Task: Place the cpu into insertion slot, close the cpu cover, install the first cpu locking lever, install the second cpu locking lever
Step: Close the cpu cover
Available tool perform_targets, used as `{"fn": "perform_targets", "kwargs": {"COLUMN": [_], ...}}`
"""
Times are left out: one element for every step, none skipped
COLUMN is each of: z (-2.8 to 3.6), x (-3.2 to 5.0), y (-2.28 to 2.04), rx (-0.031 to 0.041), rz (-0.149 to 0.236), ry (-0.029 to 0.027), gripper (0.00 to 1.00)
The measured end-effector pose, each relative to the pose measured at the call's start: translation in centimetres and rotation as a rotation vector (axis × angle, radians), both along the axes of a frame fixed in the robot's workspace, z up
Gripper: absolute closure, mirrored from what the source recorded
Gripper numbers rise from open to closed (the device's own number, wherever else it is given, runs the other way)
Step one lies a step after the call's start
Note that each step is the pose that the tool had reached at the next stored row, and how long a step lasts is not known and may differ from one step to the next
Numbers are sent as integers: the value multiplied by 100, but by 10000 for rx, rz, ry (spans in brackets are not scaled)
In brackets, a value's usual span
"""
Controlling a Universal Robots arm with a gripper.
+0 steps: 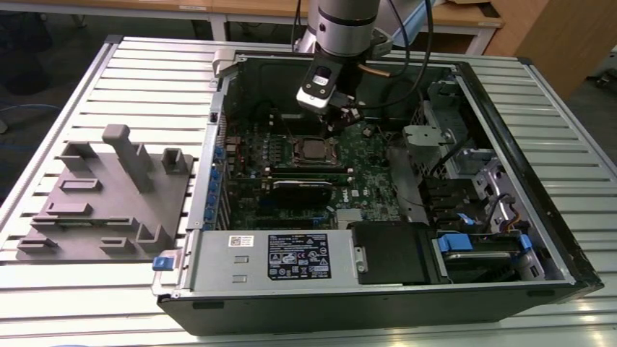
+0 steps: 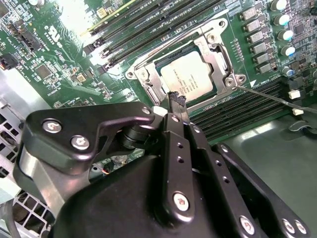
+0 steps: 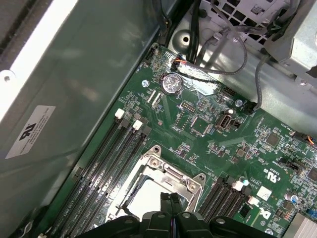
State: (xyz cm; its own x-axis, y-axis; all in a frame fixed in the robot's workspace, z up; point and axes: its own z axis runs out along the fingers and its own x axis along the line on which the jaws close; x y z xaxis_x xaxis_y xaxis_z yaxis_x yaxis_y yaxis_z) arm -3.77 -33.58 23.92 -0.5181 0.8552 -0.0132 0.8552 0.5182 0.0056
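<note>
One cpu is sitting in the insertion slot under the lowered cpu cover | claw is hovering beside it, drawn together, empty | wire locking lever is likely handling springy; grip its end

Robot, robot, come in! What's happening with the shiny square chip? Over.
Black gripper shut, tip at edge of silver metal cover frame. Frame down over silvery-grey square chip. Thin wire lever sticking out sideways.

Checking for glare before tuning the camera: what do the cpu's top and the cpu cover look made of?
The cpu: likely a metal top, matte silvery-grey with a pale, even sheen. The cpu cover: probably stamped steel, bright silvery, with glinting edges.
</note>
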Motion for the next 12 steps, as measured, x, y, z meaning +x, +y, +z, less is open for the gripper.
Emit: {"fn": "perform_targets", "kwargs": {"z": [0,0,0,0,0,0,0,0,0,0,0,0], "x": [0,0,0,0,0,0,0,0,0,0,0,0], "y": [0,0,0,0,0,0,0,0,0,0,0,0], "rx": [0,0,0,0,0,-1,0,0,0,0,0,0], "rz": [42,91,147,206,242,246,247,249,250,250,260,285], "ry": [0,0,0,0,0,0,0,0,0,0,0,0], "gripper": [90,90,90,90,90,90,90,90,90,90,90,90]}}
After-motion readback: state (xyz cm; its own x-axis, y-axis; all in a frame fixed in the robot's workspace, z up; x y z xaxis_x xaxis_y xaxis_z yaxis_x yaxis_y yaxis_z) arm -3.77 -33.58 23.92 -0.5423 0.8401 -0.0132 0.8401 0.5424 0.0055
